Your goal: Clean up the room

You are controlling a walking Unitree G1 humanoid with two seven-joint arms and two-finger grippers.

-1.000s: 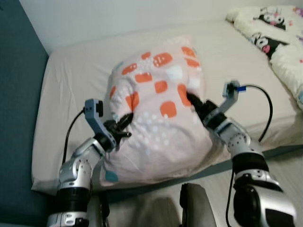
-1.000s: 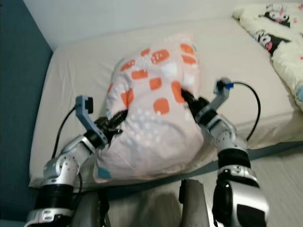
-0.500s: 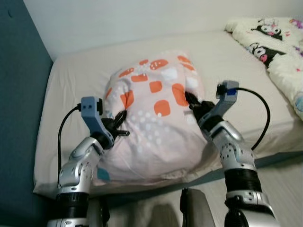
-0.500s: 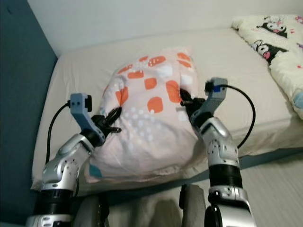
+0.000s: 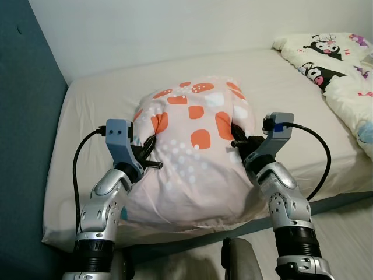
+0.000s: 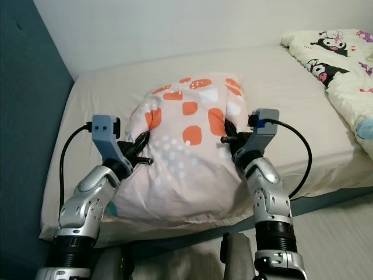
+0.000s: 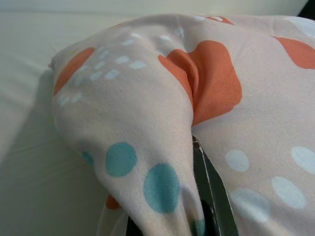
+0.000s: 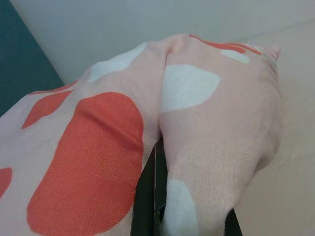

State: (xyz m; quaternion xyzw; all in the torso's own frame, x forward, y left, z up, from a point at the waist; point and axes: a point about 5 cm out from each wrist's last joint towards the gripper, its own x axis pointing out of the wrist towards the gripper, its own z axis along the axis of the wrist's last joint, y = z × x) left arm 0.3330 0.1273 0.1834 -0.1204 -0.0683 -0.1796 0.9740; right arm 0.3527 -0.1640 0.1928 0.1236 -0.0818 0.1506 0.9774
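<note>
A large pink pillow (image 5: 192,157) with orange patches and white and teal dots lies on the bed's beige mattress (image 5: 81,111), near its front edge. My left gripper (image 5: 148,156) is shut on a fold of the pillow's left side. My right gripper (image 5: 238,135) is shut on a fold of its right side. In the left wrist view one black finger (image 7: 211,184) shows under the pinched pillow (image 7: 147,123) cloth. In the right wrist view a black finger (image 8: 147,194) is pressed into a crease of the pillow (image 8: 197,128).
A white quilt (image 5: 338,70) with black cartoon figures is heaped at the bed's right end. A dark teal wall (image 5: 23,116) runs along the left of the bed, a pale wall (image 5: 175,23) behind it. Pale floor (image 5: 344,221) shows at lower right.
The pillow has come up a little, from tilted to more level, with both grippers still holding its sides. The camera has shifted a little.
</note>
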